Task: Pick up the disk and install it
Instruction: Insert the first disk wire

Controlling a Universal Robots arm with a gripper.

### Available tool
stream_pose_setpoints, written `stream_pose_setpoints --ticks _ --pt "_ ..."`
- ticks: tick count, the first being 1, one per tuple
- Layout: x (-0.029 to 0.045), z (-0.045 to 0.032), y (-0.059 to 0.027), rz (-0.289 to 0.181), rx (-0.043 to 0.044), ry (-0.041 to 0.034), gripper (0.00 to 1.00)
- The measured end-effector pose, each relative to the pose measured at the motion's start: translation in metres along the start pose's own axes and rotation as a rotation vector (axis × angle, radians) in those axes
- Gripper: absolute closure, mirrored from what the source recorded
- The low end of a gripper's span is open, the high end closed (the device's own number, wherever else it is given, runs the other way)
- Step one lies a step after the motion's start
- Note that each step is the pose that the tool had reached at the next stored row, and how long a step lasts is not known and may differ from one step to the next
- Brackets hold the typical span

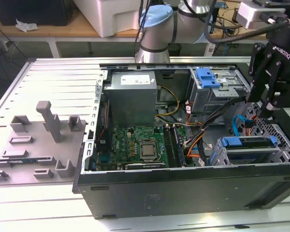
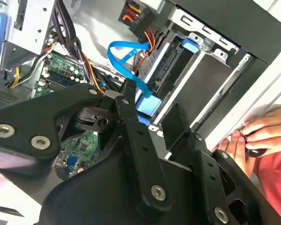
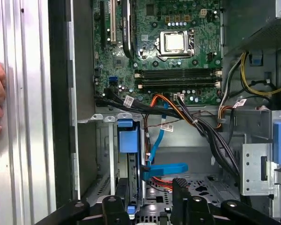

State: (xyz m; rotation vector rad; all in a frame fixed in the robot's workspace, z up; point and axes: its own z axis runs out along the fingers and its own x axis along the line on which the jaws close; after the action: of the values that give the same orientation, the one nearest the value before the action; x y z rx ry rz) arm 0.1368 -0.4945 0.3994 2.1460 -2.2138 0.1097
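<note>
Blue plastic is edging the disk (image 1: 246,142), which is lying in the lower drive cage (image 1: 285,154) at the exterior view's right of the open computer case (image 1: 183,193). The case is lying on its side, so its bays are facing upward and the arm is able to reach them from above. The gripper (image 1: 267,110) is hanging just over that cage, close above the disk and carrying nothing. In the second wrist view the black fingers (image 2: 133,126) are standing wide apart around the blue end of the carrier, though whether either one is touching it is hard to judge from this angle. A blue ribbon cable (image 2: 124,49) is looping just beside them, and a person's hand (image 2: 262,133) is resting just outside the case wall. In the first wrist view the disk (image 3: 129,140) is sitting edge-on in its slot, which I am judging to be its installed place. The motherboard (image 3: 168,56) is lying beyond it, and the spread fingers (image 3: 180,192) are gripping nothing at its near end.
</note>
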Motion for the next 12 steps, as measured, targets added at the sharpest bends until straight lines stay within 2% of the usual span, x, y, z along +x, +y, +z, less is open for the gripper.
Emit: stream_pose_setpoints --ticks 1,2,3,4,6,10,11,12 --pt "-0.0115 0.0001 -0.0024 -0.001 -0.0034 0.028 0.5" --pt "-0.0193 0.0001 -0.0046 -0.001 -0.0066 0.0453 0.5" --pt "-0.0288 0.0001 -0.0082 -0.002 -0.0123 0.0667 0.5" --pt "-0.0347 0.0006 -0.0142 -0.003 -0.0206 0.0803 0.5" --pt "-0.0379 0.0019 -0.0244 0.005 -0.0293 0.0832 0.5" --pt "-0.0403 0.0037 -0.0303 0.016 -0.0371 0.0836 0.5" --pt "-0.0411 0.0043 -0.0323 0.021 -0.0399 0.0838 0.52" --pt "-0.0417 0.0048 -0.0337 0.024 -0.042 0.0838 0.58"
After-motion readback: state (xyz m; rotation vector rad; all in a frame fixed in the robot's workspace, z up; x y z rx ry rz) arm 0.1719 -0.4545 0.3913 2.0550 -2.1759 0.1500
